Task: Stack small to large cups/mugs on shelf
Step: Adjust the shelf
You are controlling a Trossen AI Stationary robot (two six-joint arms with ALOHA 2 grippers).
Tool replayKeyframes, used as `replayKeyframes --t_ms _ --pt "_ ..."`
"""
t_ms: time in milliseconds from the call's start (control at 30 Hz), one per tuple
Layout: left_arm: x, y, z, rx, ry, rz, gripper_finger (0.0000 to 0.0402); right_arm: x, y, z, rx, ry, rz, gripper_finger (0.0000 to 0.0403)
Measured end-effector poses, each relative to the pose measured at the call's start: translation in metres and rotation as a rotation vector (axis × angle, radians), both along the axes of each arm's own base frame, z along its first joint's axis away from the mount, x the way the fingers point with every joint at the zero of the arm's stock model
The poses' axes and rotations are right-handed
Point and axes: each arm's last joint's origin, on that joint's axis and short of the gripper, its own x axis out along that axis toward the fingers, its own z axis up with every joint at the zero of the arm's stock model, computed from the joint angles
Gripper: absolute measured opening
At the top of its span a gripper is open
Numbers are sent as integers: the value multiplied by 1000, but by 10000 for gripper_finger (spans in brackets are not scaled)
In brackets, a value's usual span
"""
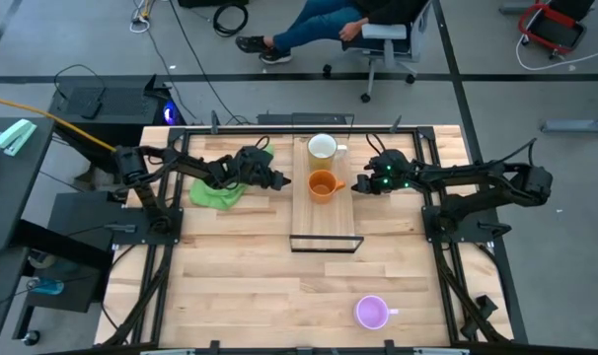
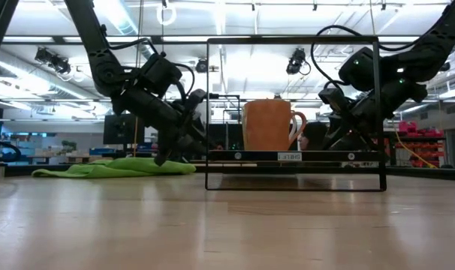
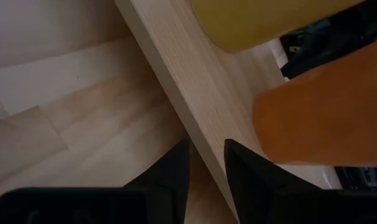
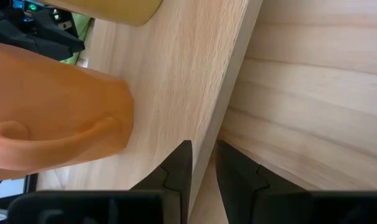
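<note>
pale wooden planks make up the table [image 1: 240, 276], and beyond its far edge a person [image 1: 319, 25] sits in an office chair [image 1: 393, 39] on the grey floor. on the table lies the shelf [image 1: 326, 217], a long light-wood board with a thin black frame [image 2: 295, 112] rising at its near end. two mugs stand on it: the yellow mug [image 1: 323, 148] with the white inside at the far end, and the orange mug [image 1: 324, 184] just nearer, close beside it, its handle pointing to the right arm's side. the light purple mug [image 1: 371, 312] sits well apart, alone on the tabletop near the front edge, on the right.

the left gripper [image 1: 282, 181] reaches in low at the shelf's left edge, level with the orange mug; its wrist view shows the two dark fingers [image 3: 173, 171] set slightly apart with the edge of the board between them, and nothing else in the gap. the right gripper [image 1: 359, 185] mirrors it at the shelf's right edge, beside the orange mug's handle; its fingers [image 4: 176, 171] likewise stand a narrow way apart astride the board's edge. whether either pair actually presses the wood cannot be told.

a green cloth [image 1: 220, 192] lies crumpled on the table under the left arm, left of the shelf
</note>
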Motion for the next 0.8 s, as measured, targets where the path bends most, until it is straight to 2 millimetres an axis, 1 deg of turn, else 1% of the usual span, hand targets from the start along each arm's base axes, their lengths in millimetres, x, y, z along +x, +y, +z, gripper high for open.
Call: replayKeyframes --t_ms 367,433,633,800 --pt "2 1 -4 -16 10 23 108 0 -1 0 -7 6 -19 77" --pt "4 0 -9 -33 26 19 108 0 -1 0 -6 6 -19 77" --pt "25 3 -13 -51 16 -32 108 -1 0 -1 -6 16 -19 78" --pt "28 8 -9 -62 -4 -51 108 -1 0 -1 -5 25 -21 78"
